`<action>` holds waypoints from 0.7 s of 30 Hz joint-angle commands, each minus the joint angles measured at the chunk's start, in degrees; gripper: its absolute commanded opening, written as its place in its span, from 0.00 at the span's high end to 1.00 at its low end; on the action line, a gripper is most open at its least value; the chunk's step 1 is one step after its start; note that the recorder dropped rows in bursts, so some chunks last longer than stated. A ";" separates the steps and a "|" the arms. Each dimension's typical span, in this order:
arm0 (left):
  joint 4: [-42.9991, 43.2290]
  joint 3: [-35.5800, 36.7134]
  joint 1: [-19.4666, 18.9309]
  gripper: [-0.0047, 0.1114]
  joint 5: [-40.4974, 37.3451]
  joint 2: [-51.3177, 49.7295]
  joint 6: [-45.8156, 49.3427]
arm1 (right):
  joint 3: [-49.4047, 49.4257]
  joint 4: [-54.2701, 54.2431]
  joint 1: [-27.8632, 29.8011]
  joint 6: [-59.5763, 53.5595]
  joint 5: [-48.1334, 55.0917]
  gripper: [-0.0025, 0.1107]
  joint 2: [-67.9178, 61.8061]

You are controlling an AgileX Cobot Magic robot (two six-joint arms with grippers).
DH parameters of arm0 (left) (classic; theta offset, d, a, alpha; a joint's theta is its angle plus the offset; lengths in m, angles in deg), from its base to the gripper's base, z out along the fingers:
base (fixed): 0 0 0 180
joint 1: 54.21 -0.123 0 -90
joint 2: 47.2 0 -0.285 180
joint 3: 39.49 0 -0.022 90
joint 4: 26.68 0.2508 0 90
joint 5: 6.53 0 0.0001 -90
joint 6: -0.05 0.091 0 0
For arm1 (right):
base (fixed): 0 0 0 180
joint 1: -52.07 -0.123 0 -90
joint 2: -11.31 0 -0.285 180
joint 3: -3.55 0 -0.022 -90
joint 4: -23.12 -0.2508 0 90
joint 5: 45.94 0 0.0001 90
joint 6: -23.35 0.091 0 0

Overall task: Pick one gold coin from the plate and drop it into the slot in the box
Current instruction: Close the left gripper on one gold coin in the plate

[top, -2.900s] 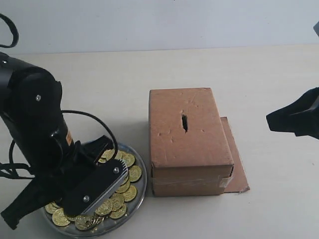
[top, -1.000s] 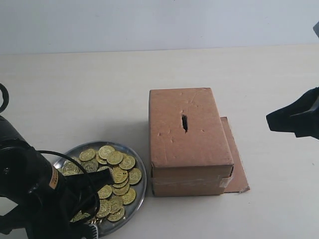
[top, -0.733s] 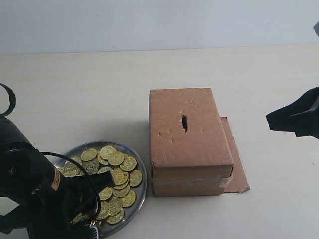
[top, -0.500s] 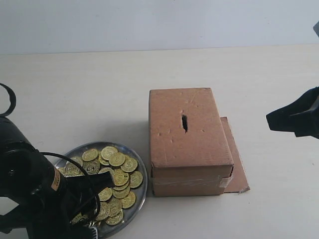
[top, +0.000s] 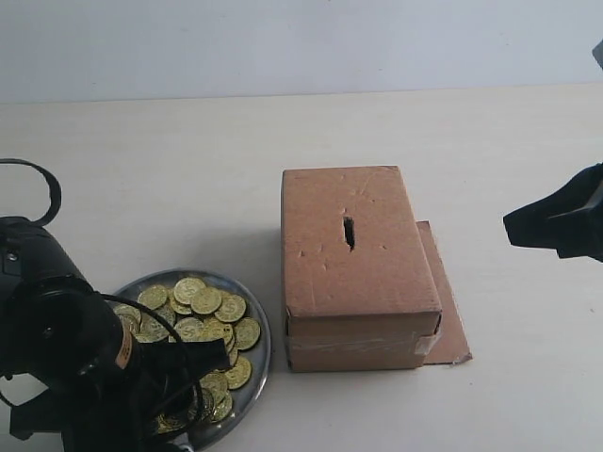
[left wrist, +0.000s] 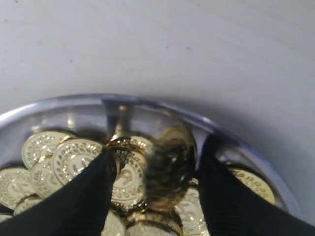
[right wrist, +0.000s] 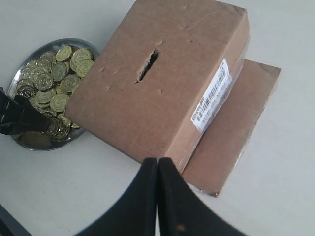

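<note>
The silver plate lies at the front left with several gold coins heaped in it. My left gripper stands open with its fingertips down among the coins near the plate's rim. A blurred, tilted gold coin lies in the gap between the jaws, gripped by neither. In the exterior view the left arm hides that gripper. The brown box stands right of the plate, its slot uncovered. My right gripper is shut and empty, off to the box's right side.
A flat brown cardboard sheet lies under and to the right of the box. The pale table extends behind the plate and box. Black cables loop off the left arm.
The left arm has come down over the plate's left part. The plate has slid slightly to the left. The right arm has not moved.
</note>
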 commanded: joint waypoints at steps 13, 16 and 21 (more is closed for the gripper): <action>-0.60 0.64 0.29 0.51 -3.27 -0.14 -0.30 | 0.27 -0.43 0.21 -0.44 -0.46 0.98 -0.06; -0.60 0.64 0.29 0.51 -3.16 0.07 -0.45 | 0.27 -0.43 0.21 -0.44 -0.46 0.98 -0.06; -0.60 0.64 0.29 0.51 -2.95 0.45 -0.35 | 0.27 -0.43 0.21 -0.44 -0.46 0.98 -0.06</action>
